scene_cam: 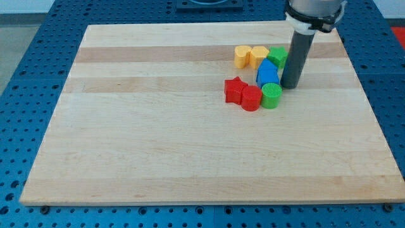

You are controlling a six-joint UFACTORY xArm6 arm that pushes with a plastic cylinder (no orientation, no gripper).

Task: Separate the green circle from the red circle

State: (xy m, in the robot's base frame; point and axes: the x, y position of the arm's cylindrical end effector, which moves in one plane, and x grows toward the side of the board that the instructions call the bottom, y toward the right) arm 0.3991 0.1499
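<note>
The green circle (pixel 271 95) sits right of centre on the wooden board (pixel 190 145). It touches the red circle (pixel 251 99) on its left. My tip (pixel 290 86) is just to the upper right of the green circle, close beside it and next to the blue block (pixel 267 73). A red star (pixel 235 90) touches the red circle on its left.
A yellow block (pixel 242 56) and a yellow heart (pixel 259 56) lie toward the view's top, with a green star (pixel 277 56) beside them, partly behind the rod. The board's right edge is well away from the cluster.
</note>
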